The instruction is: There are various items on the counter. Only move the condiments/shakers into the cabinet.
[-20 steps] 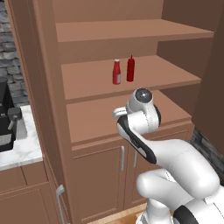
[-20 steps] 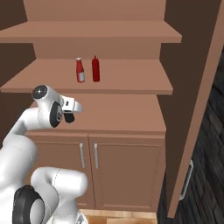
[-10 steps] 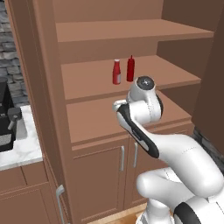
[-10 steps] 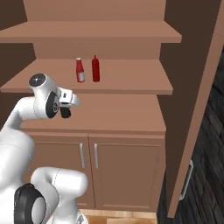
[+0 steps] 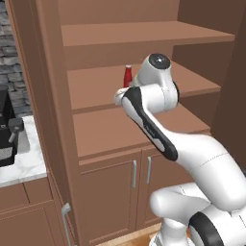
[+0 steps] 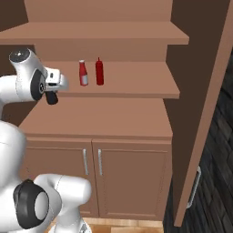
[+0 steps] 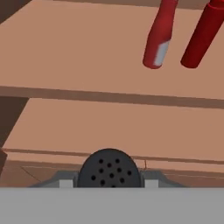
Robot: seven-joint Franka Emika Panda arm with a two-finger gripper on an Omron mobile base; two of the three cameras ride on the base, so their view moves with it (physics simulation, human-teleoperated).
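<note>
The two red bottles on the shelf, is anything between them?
No. The labelled bottle and the plain bottle stand apart, with bare shelf between them, seen in the right base view.

The middle shelf (image 6: 136,88) ahead of me lies bare left and right; the labelled red bottle (image 6: 83,73) and plain squeeze bottle (image 6: 99,72) stand together toward its front, blocking only that spot.
</note>
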